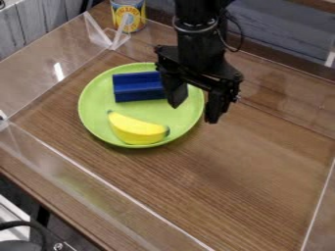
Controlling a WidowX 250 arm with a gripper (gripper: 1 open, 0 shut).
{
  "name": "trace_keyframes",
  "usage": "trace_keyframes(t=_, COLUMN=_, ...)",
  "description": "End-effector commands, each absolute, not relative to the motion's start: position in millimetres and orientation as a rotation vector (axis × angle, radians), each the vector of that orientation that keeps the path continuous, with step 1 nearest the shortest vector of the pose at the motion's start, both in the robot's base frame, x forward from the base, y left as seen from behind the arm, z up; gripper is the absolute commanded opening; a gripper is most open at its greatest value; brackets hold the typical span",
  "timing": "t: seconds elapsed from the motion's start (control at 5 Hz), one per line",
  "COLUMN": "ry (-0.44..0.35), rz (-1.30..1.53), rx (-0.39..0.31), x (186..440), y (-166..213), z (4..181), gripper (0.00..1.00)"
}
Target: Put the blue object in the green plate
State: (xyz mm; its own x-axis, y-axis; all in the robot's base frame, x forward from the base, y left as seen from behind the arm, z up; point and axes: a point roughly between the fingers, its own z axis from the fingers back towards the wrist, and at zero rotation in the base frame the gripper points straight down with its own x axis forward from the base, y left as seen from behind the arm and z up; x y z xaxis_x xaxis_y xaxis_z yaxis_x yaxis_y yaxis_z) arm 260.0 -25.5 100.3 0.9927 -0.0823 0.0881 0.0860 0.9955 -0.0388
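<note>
Blue blocks [135, 86]: one
Green plates [94, 106]: one
Yellow banana-shaped objects [136, 127]: one
Yellow cups [127, 15]: one
Robot grippers [195, 101]: one

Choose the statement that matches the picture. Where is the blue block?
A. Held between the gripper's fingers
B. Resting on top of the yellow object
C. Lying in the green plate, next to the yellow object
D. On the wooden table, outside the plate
C: the blue block lies flat inside the green plate, behind the yellow object, while the open gripper holds nothing.
</note>
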Motion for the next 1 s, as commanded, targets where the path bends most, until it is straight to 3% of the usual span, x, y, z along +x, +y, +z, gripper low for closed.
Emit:
trace_keyframes(t=0.0, ry=-0.103, rz=-0.053, rx=-0.04, x=265.9, y=-29.7, z=100.9, gripper=1.0)
trace_keyframes(t=0.8, ry=-0.045, rz=-0.119, rx=-0.046, x=251.7, y=-0.1, z=69.5, gripper=1.0)
